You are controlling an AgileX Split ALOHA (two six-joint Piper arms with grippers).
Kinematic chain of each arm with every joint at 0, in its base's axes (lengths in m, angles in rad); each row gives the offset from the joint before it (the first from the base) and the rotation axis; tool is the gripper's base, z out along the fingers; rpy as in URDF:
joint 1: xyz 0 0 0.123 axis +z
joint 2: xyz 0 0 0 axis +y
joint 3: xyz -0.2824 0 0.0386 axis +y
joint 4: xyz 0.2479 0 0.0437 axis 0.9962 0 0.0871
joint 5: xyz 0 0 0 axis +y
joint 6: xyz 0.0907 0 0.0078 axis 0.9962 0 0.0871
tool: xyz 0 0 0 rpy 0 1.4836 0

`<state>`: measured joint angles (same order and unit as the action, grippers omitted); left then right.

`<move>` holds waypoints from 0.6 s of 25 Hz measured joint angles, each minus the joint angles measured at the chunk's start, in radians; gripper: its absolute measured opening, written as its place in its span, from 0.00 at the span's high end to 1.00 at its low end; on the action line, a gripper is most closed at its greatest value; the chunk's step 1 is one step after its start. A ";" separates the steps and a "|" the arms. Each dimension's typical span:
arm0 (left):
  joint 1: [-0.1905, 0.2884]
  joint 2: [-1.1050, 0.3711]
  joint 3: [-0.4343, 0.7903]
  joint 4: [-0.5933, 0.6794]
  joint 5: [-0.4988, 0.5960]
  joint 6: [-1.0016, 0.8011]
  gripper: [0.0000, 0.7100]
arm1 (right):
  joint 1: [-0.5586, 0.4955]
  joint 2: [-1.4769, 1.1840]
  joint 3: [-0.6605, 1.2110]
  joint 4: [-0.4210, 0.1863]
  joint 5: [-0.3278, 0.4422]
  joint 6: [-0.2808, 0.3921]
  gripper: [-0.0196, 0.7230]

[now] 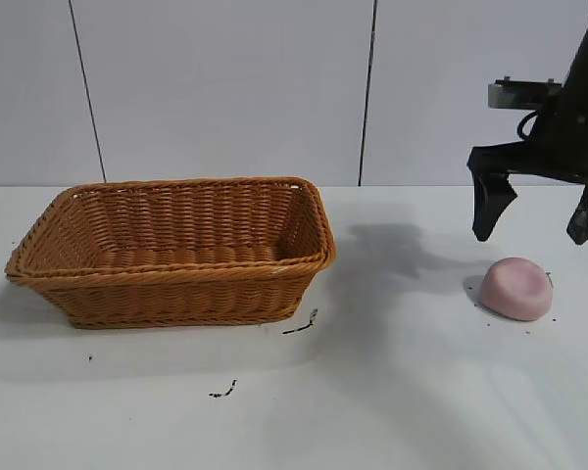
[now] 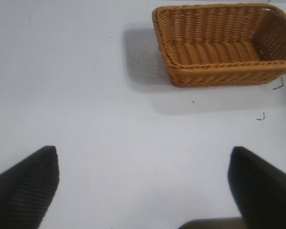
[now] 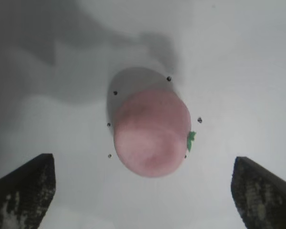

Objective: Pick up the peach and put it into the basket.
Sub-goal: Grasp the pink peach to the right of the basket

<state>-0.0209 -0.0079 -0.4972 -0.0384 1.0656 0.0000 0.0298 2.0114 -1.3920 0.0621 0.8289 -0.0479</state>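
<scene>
White table (image 1: 402,392) bears the wicker basket (image 1: 171,250), well apart from the right gripper (image 1: 539,220). Right gripper hangs above the peach (image 1: 515,289), jaws spread wide, peach below and between them, untouched. Left gripper (image 2: 143,191) jaws wide apart, nothing between, basket far off.

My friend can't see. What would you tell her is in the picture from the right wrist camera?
A pale-pink peach with a tiny green leaf lies on a white table, right below the camera. The right pincer hangs above it, its two dark fingers spread wide on either side, not touching it.
</scene>
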 joint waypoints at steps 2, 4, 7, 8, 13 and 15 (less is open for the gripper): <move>0.000 0.000 0.000 0.000 0.000 0.000 0.02 | 0.000 0.029 -0.002 0.000 -0.018 0.000 0.04; 0.000 0.000 0.000 0.000 0.000 0.000 0.02 | 0.000 0.058 -0.002 0.000 -0.024 0.000 0.04; 0.000 0.000 0.000 0.000 0.000 0.000 0.02 | 0.000 0.091 -0.002 0.000 -0.034 0.000 0.04; 0.000 0.000 0.000 0.000 0.000 0.000 0.02 | 0.000 0.100 -0.002 0.000 -0.043 0.000 0.04; 0.000 0.000 0.000 0.000 0.000 0.000 0.02 | 0.000 0.121 -0.002 0.000 -0.081 0.000 0.04; 0.000 0.000 0.000 0.000 0.000 0.000 0.02 | 0.000 0.121 -0.002 0.000 -0.089 0.000 0.04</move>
<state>-0.0209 -0.0079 -0.4972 -0.0384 1.0656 0.0000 0.0298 2.1320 -1.3943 0.0621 0.7401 -0.0479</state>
